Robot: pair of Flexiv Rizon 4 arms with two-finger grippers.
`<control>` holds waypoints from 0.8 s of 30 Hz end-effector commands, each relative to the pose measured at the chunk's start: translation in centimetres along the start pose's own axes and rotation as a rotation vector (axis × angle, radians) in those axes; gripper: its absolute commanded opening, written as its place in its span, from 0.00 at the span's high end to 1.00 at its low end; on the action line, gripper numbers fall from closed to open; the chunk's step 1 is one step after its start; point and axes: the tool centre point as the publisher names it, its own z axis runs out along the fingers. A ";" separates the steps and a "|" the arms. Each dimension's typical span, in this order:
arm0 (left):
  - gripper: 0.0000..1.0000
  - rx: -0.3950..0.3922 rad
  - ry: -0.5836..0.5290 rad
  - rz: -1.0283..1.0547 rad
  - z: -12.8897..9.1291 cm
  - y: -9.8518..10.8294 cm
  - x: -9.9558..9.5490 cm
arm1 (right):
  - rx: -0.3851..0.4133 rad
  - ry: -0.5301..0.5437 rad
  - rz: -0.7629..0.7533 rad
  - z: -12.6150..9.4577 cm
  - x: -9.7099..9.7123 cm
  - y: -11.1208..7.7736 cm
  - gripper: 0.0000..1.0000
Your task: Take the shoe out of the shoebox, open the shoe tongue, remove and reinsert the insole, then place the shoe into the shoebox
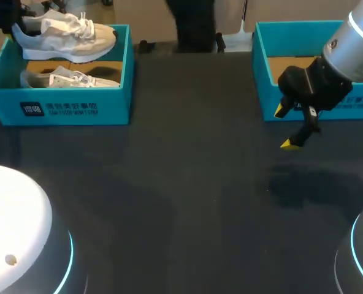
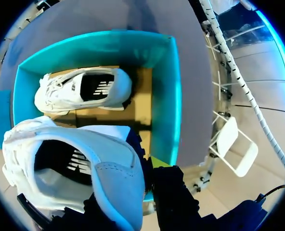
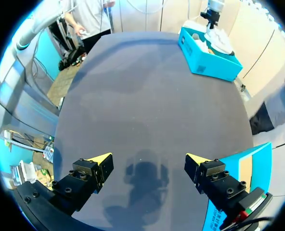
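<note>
Shoe (image 1: 65, 33) clamped above shoebox (image 1: 77, 109) — right tool (image 3: 148, 159) splayed.

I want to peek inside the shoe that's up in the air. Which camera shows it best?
The left wrist view: the lifted shoe is close, opening toward the camera. The head view shows its side; the right wrist view shows it tiny, far off.

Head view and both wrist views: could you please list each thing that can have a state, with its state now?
left shoebox: open, no lid, one shoe inside.
raised shoe: held above the left shoebox, upright.
lower shoe: resting inside the left shoebox, not held.
right shoebox: open, no shoe in the visible part.
left pincer: shut on the raised shoe's heel.
right pincer: open, empty, above the table.
</note>
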 end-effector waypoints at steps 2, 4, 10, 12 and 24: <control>1.00 -0.006 -0.008 -0.006 2.3 0.8 -0.6 | 0.003 -0.001 0.000 0.1 0.0 0.0 0.00; 1.00 -0.012 -0.014 -0.012 3.1 1.0 -0.8 | 0.003 -0.001 0.000 0.1 0.0 0.0 0.00; 1.00 0.006 0.000 -0.022 5.1 1.4 -1.6 | 0.003 -0.001 0.000 0.1 0.0 0.0 0.00; 1.00 0.022 -0.002 -0.037 5.7 1.6 -1.9 | 0.003 -0.001 0.000 0.1 0.0 0.0 0.00; 1.00 0.095 -0.004 0.009 9.6 3.1 -2.8 | 0.003 -0.001 0.000 0.1 0.0 0.0 0.00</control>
